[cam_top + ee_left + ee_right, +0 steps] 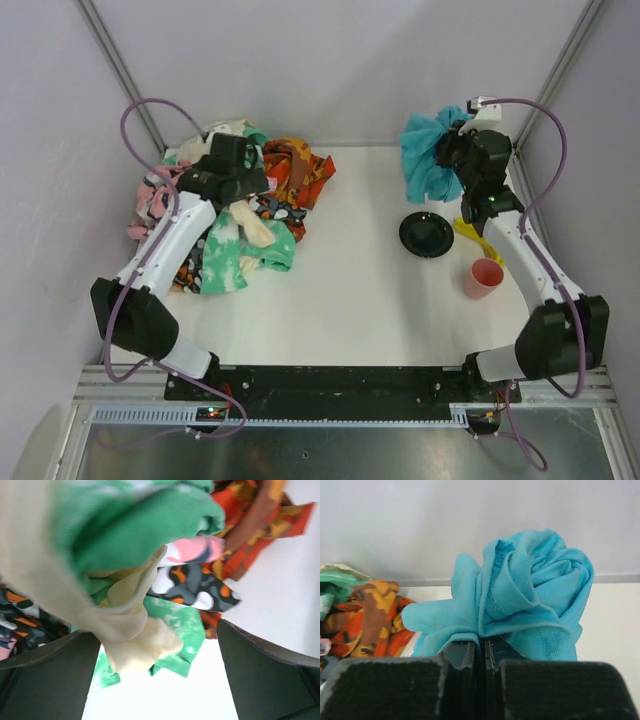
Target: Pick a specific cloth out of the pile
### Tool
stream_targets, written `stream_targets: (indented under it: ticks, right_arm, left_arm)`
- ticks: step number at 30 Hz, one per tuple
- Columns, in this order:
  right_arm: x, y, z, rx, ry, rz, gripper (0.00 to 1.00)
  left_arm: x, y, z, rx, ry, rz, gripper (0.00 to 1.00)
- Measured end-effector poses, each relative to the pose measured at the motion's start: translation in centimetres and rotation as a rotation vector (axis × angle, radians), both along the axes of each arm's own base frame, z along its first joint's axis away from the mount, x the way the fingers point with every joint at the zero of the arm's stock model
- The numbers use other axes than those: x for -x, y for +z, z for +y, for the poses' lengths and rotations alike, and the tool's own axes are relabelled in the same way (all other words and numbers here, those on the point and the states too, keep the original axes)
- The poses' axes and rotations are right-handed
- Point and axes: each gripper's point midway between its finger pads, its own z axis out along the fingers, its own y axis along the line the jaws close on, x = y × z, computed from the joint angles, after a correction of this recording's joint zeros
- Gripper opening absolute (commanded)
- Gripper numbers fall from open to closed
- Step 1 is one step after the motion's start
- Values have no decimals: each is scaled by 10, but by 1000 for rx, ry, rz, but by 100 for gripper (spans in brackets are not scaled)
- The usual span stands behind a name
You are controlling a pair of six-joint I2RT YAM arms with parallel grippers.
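The turquoise-blue cloth (427,152) hangs bunched from my right gripper (452,152), raised above the table's far right, beyond the black plate (427,234). In the right wrist view the cloth (530,600) is pinched between the closed jaws of my right gripper (482,647). The pile (240,205) of pink, mint-green, cream and orange-red cloths lies at the far left. My left gripper (232,165) hovers over the pile. In the left wrist view my left gripper (157,675) is open, with a cream cloth (135,640) hanging between the fingers (265,675).
A pink cup (484,277) stands on the right, near the right arm. A yellow object (476,237) lies right of the plate, behind the cup. White walls and metal rails close in the table at the back and sides.
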Motion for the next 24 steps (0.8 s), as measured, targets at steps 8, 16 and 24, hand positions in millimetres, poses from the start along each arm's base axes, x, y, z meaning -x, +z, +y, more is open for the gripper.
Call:
stream_targets:
  ticks: [8, 16, 24]
  right_arm:
    - [-68, -106, -56, -48, -90, 201, 0]
    - [-145, -199, -100, -107, -156, 397, 13]
    - [-145, -254, -103, -151, -204, 582, 95]
  left_arm:
    - [9, 58, -60, -67, -117, -160, 100]
    - [-4, 52, -54, -133, -73, -152, 100]
    - [-6, 35, -73, -80, -153, -101, 100]
